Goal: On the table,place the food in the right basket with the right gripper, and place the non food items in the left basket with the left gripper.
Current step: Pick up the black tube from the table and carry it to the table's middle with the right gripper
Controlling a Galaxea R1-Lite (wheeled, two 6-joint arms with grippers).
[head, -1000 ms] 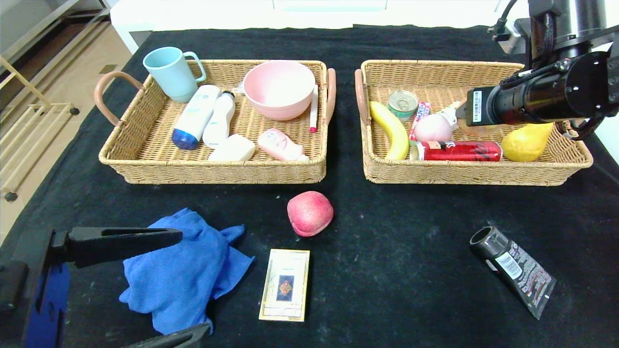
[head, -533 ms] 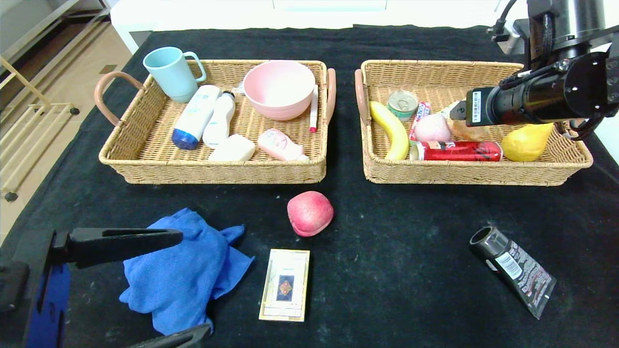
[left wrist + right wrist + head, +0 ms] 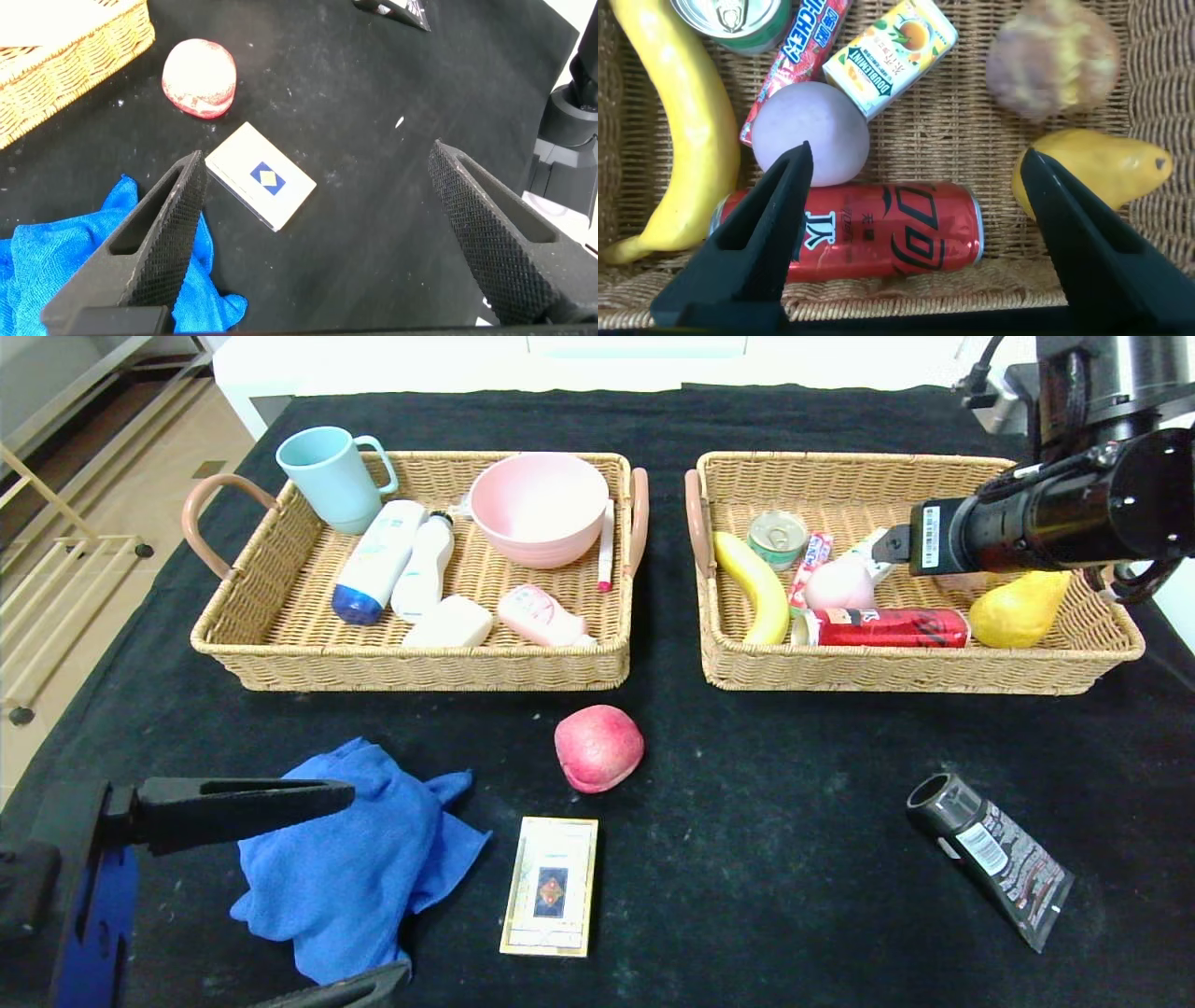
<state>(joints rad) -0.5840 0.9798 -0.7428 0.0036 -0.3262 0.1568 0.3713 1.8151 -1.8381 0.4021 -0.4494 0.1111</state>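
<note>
Bench (image 3: 747, 784): black cloth.
Left basket (image 3: 280, 644): far left, holds non-food.
Right basket (image 3: 934, 672): far right, holds food.
Left gripper (image 3: 318, 233): jaws apart, near-left corner above blue cloth (image 3: 345, 859).
Right gripper (image 3: 915, 233): jaws apart, empty, over right basket.
Black tube (image 3: 999, 854): near right edge.
Card box (image 3: 551, 885): near edge, middle.
Peach (image 3: 597, 747): bench middle.

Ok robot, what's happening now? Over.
Right gripper open, empty, above right basket. Left gripper open, parked near blue cloth. Peach on table, path clear.
</note>
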